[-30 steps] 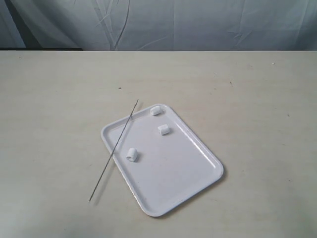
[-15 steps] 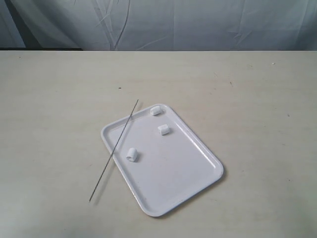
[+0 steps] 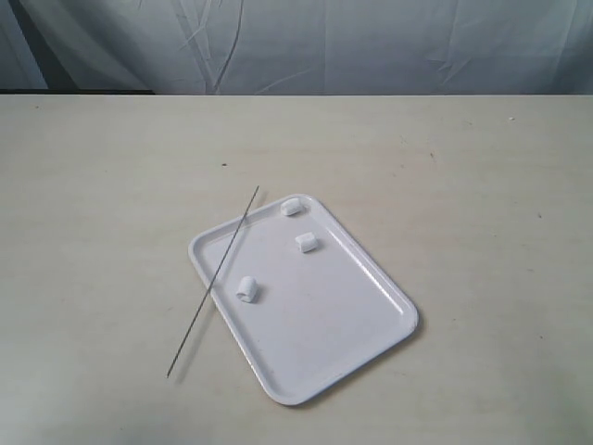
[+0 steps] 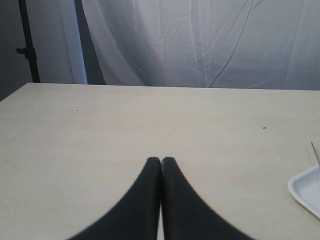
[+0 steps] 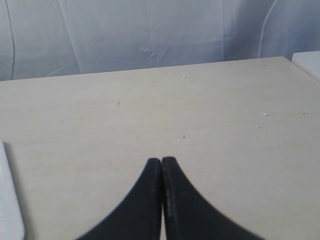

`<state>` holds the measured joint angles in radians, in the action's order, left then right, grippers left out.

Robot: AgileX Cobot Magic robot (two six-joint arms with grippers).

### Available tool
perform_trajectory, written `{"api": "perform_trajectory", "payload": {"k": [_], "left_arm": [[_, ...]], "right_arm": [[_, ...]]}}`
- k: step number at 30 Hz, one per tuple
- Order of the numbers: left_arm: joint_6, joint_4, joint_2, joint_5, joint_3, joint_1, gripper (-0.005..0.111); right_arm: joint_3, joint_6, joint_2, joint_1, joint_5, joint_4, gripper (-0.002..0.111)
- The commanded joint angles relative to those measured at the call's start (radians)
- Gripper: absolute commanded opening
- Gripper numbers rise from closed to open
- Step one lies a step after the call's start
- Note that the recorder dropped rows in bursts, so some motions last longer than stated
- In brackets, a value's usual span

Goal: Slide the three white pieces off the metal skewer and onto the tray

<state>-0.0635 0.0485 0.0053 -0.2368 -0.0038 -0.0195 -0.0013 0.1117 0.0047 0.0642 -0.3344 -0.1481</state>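
Note:
The white tray (image 3: 334, 315) lies at an angle on the table in the exterior view. Three white pieces rest loose on it: one (image 3: 292, 206) at the far corner, one (image 3: 307, 242) just in front of it, one (image 3: 246, 289) near the left rim. The thin metal skewer (image 3: 212, 281) lies bare across the tray's left rim and onto the table. Neither arm shows in the exterior view. My left gripper (image 4: 161, 160) is shut and empty over bare table, with the tray's corner (image 4: 305, 189) and the skewer's tip (image 4: 315, 152) off to one side. My right gripper (image 5: 161, 160) is shut and empty too, the tray's edge (image 5: 10, 200) beside it.
A pale table (image 3: 463, 185) spreads on every side of the tray. A grey cloth backdrop (image 3: 371, 46) hangs behind its far edge. A dark stand (image 4: 27, 45) rises beyond the table in the left wrist view. A white object's corner (image 5: 309, 61) sits at the table's far corner.

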Motion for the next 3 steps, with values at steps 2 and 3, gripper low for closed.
{"api": "perform_trajectory", "payload": {"k": [2,3], "left_arm": [[-0.005,-0.01,-0.005,-0.003,0.004,0.0,0.0],[-0.005,-0.01,-0.005,-0.003,0.004,0.0,0.0]], "right_arm": [[0.001,0.002,-0.005,0.005,0.008,0.0,-0.001],[0.001,0.002,-0.005,0.005,0.008,0.0,-0.001]]}}
